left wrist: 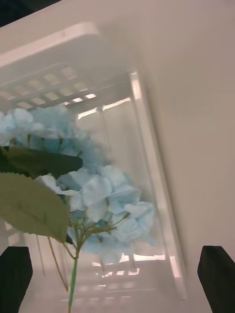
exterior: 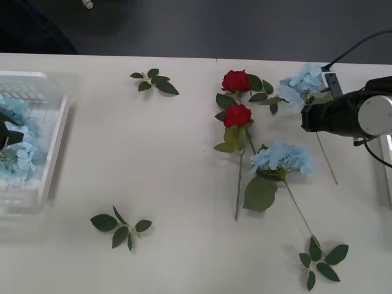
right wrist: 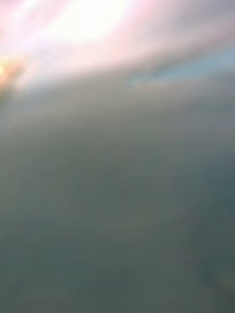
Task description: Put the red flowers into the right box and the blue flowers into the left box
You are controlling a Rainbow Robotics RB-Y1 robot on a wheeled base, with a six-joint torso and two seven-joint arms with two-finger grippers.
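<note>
Two red flowers (exterior: 236,81) (exterior: 237,115) lie on the table right of centre, one behind the other. One blue flower (exterior: 283,158) lies in front of them to the right. Another blue flower (exterior: 303,82) lies at the far right, with my right gripper (exterior: 309,113) right beside its head, over its stem. The left box (exterior: 52,147) stands at the table's left edge with blue flowers (left wrist: 105,195) inside. My left gripper (left wrist: 117,281) hangs open above them, its black fingers (left wrist: 14,276) apart on either side of a green stem (left wrist: 73,283). The right box (exterior: 386,171) shows as a thin white rim.
Loose green leaf sprigs lie at the back centre (exterior: 154,81), front left (exterior: 120,228) and front right (exterior: 321,260). The table's far edge (exterior: 184,55) borders a dark floor. A black cable (exterior: 358,43) arcs over the right arm.
</note>
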